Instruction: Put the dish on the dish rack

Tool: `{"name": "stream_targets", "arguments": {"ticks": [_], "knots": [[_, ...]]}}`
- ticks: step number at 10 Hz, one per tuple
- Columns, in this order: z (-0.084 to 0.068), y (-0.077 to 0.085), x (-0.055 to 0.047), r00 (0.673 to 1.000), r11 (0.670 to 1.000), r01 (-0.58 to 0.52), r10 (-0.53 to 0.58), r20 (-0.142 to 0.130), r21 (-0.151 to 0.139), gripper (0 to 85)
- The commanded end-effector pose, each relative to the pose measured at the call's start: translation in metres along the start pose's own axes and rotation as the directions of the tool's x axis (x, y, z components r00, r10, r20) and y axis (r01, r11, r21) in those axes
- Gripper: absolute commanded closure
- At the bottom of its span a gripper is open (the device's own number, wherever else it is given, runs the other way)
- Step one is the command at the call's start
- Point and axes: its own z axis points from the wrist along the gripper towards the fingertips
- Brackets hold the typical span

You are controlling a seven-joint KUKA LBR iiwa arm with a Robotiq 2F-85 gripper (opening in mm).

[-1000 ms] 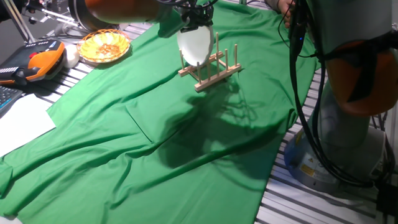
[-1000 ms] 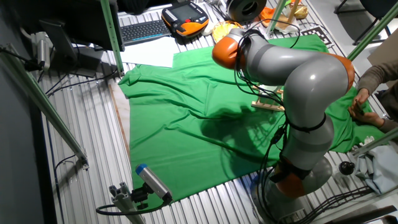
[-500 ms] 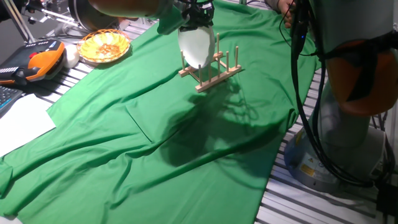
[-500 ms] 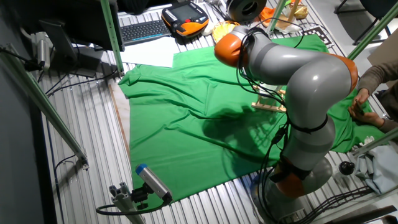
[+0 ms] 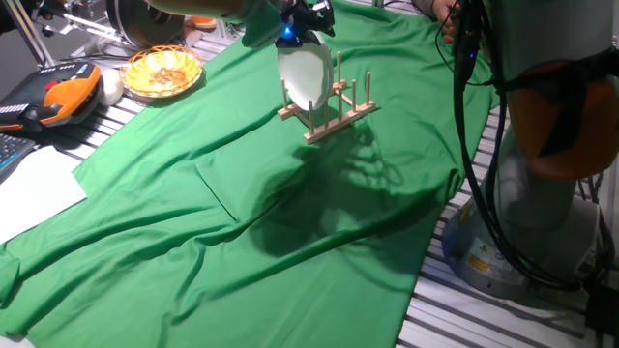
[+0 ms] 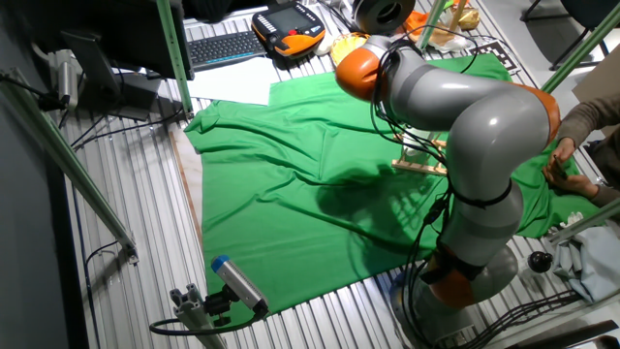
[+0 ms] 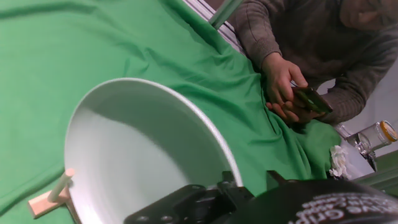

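- The dish [image 5: 304,79] is seen standing on edge in the dish rack [image 5: 329,108].
- The claw [image 5: 302,21] is positioned at its top rim; grip cannot be told.

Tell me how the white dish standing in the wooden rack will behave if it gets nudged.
The dish looks stiff, smooth and glazed, so it is probably slippery and breakable. It stands on edge between thin pegs of the dish rack, so a sideways push could rock it. The rack looks light on loose green cloth and may slide.

lab | slatted metal bench [image 6: 145,208] | teach pendant [image 6: 289,29] | keyboard [image 6: 221,47]
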Motion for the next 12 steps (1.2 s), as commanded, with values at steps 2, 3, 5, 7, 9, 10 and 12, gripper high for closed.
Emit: {"name": "stream_targets", "arguments": {"ticks": [2,3,5,7,9,10,12], "knots": [[-0.0022,0.0004,-0.0015,1.000,1.000,0.010,-0.010,-0.012,-0.009,51.0],[-0.0034,0.0008,-0.0028,1.000,1.000,0.015,-0.015,-0.025,-0.019,51.0],[-0.0041,0.0018,-0.0045,0.999,0.999,0.022,-0.023,-0.023,-0.024,51.0],[-0.0044,0.0018,-0.0046,0.998,0.998,0.031,-0.033,-0.045,-0.060,51.0],[-0.0050,0.0018,-0.0050,0.997,0.996,0.038,-0.043,-0.065,-0.080,34.0],[-0.0050,0.0018,-0.0051,0.996,0.995,0.042,-0.048,-0.071,-0.085,34.0],[-0.0054,0.0018,-0.0052,0.995,0.994,0.047,-0.055,-0.080,-0.097,34.0]]}}
